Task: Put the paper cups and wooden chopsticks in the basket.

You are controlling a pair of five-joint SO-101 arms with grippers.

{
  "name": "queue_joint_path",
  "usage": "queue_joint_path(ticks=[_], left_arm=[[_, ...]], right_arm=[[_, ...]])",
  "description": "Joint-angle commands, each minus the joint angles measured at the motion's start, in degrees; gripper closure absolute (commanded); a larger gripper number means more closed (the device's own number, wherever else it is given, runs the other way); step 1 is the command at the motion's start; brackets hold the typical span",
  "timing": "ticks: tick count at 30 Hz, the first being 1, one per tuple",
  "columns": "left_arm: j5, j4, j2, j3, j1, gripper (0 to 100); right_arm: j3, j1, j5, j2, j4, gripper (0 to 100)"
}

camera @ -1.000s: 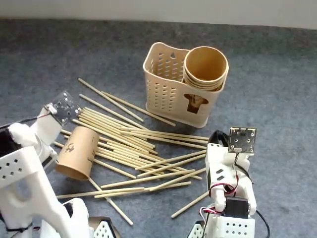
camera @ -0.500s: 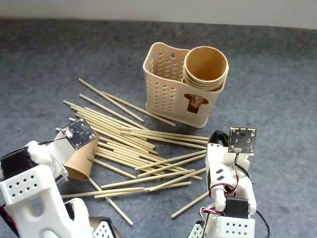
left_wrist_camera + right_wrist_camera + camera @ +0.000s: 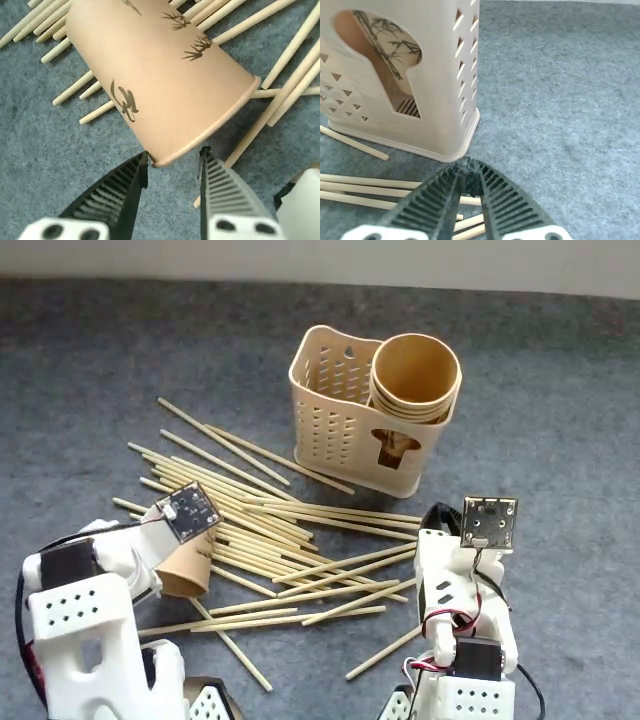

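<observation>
Since the tan tapered paper cup point(image 3: 186, 570) lying lower left in the high view looks light and crushable, the left gripper point(image 3: 172, 156), jaws parted, should pinch its rim gently.

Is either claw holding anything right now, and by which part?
Nothing is held. The left gripper is open, its tips either side of the lying paper cup's rim, not clamping it; the right gripper is shut, empty.
</observation>
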Motion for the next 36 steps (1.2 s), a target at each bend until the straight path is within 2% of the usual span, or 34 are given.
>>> queue_joint_path(ticks=[1,9,17,22,31,36], left_arm=[[6.59,-0.53,-0.84,-4.26,4.53,83],[16.35,-0.44,-0.84,-4.53,11.65,83],[21.01,-0.88,-0.84,-4.53,15.08,83],[26.46,-0.88,-0.84,-4.53,18.24,83],[34.90,-1.05,-0.84,-4.26,24.13,93],[40.09,-5.45,-0.84,-4.09,24.57,97]], right_arm=[[-0.13,0.13,0.70,-0.66,-1.27,99.0],[-0.13,0.13,0.70,-0.66,-1.27,99.0],[-0.13,0.13,0.79,-0.66,-1.27,99.0],[-0.13,0.13,0.79,-0.66,-1.27,99.0],[-0.13,0.13,0.79,-0.66,-1.27,99.0],[-0.13,0.13,0.79,-0.66,-1.27,99.0]])
